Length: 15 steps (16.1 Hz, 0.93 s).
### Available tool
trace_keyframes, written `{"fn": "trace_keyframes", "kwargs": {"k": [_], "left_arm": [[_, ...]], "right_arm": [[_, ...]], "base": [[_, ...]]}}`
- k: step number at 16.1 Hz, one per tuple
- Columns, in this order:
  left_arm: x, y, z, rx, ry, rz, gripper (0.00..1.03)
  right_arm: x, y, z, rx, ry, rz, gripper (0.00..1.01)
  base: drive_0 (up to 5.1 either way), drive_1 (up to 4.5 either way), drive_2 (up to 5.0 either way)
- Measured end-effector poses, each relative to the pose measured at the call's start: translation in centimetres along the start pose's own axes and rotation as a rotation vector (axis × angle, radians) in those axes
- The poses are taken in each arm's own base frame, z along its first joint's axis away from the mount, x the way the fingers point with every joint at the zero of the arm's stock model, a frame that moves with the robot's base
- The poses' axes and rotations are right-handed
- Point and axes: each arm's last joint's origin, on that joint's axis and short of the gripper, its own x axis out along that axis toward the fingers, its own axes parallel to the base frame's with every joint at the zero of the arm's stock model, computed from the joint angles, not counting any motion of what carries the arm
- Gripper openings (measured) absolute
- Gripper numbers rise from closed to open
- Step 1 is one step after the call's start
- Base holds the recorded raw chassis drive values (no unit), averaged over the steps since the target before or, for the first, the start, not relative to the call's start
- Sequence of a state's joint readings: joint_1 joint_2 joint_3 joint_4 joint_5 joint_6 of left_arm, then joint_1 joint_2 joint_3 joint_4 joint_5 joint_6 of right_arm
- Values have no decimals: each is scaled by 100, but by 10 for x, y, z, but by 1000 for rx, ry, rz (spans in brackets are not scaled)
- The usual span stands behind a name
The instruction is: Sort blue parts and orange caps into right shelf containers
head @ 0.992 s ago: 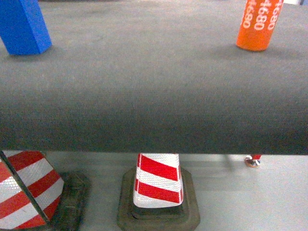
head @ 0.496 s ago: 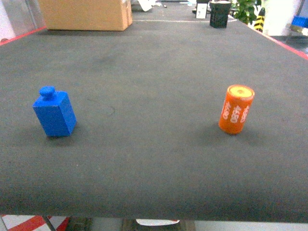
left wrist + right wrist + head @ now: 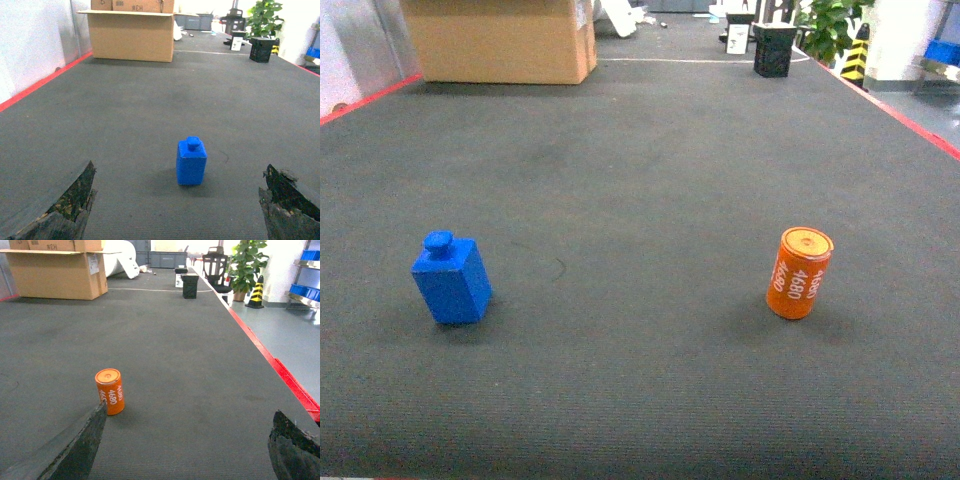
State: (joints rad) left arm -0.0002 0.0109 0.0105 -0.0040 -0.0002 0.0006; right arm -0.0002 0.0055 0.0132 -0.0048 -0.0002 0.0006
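A blue part, a small block with a knob on top, stands upright on the dark mat at the left. An orange cap lettered "4680" stands upright at the right. My left gripper is open, and the blue part stands just ahead of it, between the lines of its fingers. My right gripper is open, with the orange cap ahead of its left finger and apart from it. Neither gripper shows in the head view. Far off at the right, blue crates sit on a metal shelf.
A cardboard box stands at the back left of the mat. A black bin and a potted plant are at the back right. Red tape marks the mat's right edge, with grey floor beyond it.
The head view has tilted up from the table's front edge and the striped cones to the table top. The blue part and orange cap stand where they were.
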Motion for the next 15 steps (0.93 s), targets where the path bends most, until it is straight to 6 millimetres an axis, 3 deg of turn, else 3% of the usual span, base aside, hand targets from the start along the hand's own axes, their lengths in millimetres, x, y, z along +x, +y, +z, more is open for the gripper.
{"fn": "trace_keyframes", "kwargs": {"k": [15], "left_arm": [[0, 0, 0, 0, 0, 0, 98]], "right_arm": [[0, 0, 0, 0, 0, 0, 98]], "base": [[0, 0, 0]]}}
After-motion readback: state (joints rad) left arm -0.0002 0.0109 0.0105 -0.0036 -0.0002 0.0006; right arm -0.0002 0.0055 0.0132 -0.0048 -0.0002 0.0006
